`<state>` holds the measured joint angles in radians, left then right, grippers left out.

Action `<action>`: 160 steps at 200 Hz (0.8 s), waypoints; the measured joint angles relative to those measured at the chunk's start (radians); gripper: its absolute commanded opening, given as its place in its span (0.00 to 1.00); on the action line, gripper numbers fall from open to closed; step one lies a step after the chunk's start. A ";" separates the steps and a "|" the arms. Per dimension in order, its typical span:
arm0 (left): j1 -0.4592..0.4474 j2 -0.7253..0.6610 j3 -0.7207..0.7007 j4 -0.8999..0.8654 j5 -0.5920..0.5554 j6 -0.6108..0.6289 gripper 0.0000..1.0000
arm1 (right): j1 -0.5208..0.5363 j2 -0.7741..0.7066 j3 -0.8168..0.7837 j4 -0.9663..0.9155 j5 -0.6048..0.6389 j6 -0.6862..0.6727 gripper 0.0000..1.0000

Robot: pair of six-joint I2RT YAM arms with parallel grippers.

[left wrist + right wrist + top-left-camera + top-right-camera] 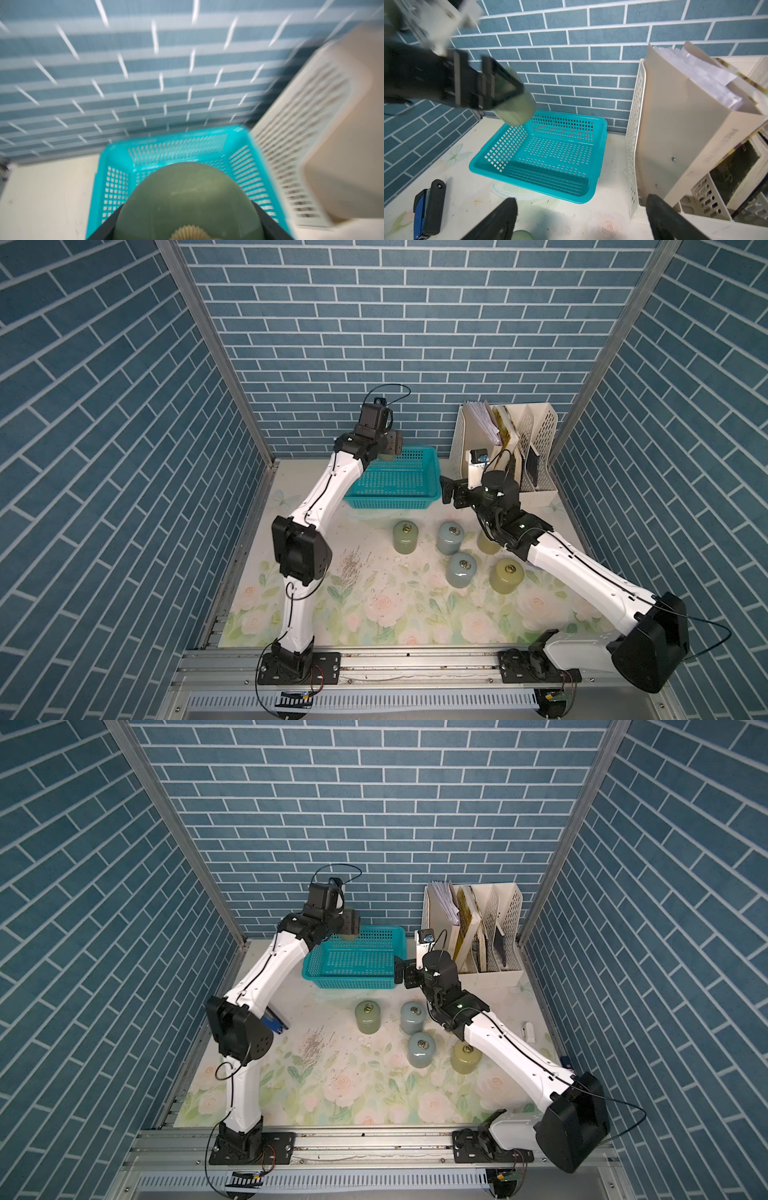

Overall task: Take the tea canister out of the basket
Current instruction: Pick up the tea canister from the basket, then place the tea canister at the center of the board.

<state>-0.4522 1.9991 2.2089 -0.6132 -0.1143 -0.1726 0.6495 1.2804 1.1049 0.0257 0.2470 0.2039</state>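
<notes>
left gripper (188,226) clamped on tea canister (517,108) (held above basket (603,145)), right gripper (581,214) wide open, empty

Rack (457,439) stands just beside the basket's (390,501) right; left arm (324,493) hangs over its left rim. Canisters (451,539) crowd the table (374,614) in front; near-left part lies open.

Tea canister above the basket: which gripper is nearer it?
Left. The left gripper is shut on the tea canister above a corner of the basket; the right gripper stands open beside its opposite side.
</notes>
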 measured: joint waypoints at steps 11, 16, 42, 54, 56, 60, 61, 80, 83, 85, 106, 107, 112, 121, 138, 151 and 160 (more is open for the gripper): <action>-0.039 -0.105 -0.083 0.026 -0.031 0.001 0.13 | -0.016 -0.014 0.022 -0.026 -0.010 -0.004 1.00; -0.064 -0.157 -0.139 0.042 -0.053 0.001 0.12 | -0.028 -0.014 0.043 -0.048 -0.017 -0.005 1.00; -0.194 -0.397 -0.480 0.122 -0.085 -0.052 0.11 | -0.116 0.007 0.216 -0.125 -0.061 -0.022 1.00; -0.254 -0.477 -0.634 0.137 -0.083 -0.102 0.10 | -0.156 0.011 0.288 -0.141 -0.100 -0.023 1.00; -0.266 -0.488 -0.660 0.140 -0.086 -0.111 0.10 | -0.164 0.013 0.301 -0.145 -0.108 -0.023 1.00; -0.285 -0.509 -0.706 0.138 -0.087 -0.130 0.10 | -0.176 0.014 0.322 -0.149 -0.122 -0.023 1.00; -0.293 -0.515 -0.721 0.138 -0.090 -0.136 0.10 | -0.180 0.016 0.330 -0.151 -0.127 -0.023 1.00; -0.394 -0.580 -0.882 0.113 -0.126 -0.225 0.11 | -0.226 0.031 0.412 -0.181 -0.188 -0.029 1.00; -0.410 -0.587 -0.900 0.109 -0.137 -0.238 0.11 | -0.230 0.034 0.420 -0.185 -0.196 -0.030 1.00; -0.422 -0.594 -0.914 0.107 -0.142 -0.246 0.11 | -0.232 0.035 0.425 -0.189 -0.202 -0.031 1.00; -0.552 -0.665 -1.024 0.106 -0.192 -0.323 0.12 | -0.237 0.036 0.419 -0.215 -0.246 -0.048 1.00; -0.561 -0.668 -1.028 0.106 -0.195 -0.327 0.12 | -0.237 0.035 0.415 -0.216 -0.249 -0.048 1.00; -0.590 -0.679 -1.042 0.107 -0.205 -0.342 0.13 | -0.237 0.032 0.402 -0.217 -0.256 -0.048 1.00; -0.644 -0.685 -1.054 0.111 -0.233 -0.368 0.13 | -0.237 0.022 0.364 -0.220 -0.270 -0.047 1.00; -0.713 -0.668 -1.059 0.130 -0.291 -0.408 0.13 | -0.237 -0.005 0.278 -0.212 -0.287 -0.043 1.00; -0.735 -0.644 -1.065 0.147 -0.312 -0.430 0.13 | -0.237 -0.028 0.220 -0.211 -0.294 -0.032 1.00; -0.739 -0.624 -1.073 0.155 -0.327 -0.443 0.13 | -0.237 -0.039 0.197 -0.211 -0.297 -0.024 1.00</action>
<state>-1.1915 1.3754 1.1355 -0.4580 -0.4412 -0.6151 0.4129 1.2415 1.3022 -0.1856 -0.0498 0.1799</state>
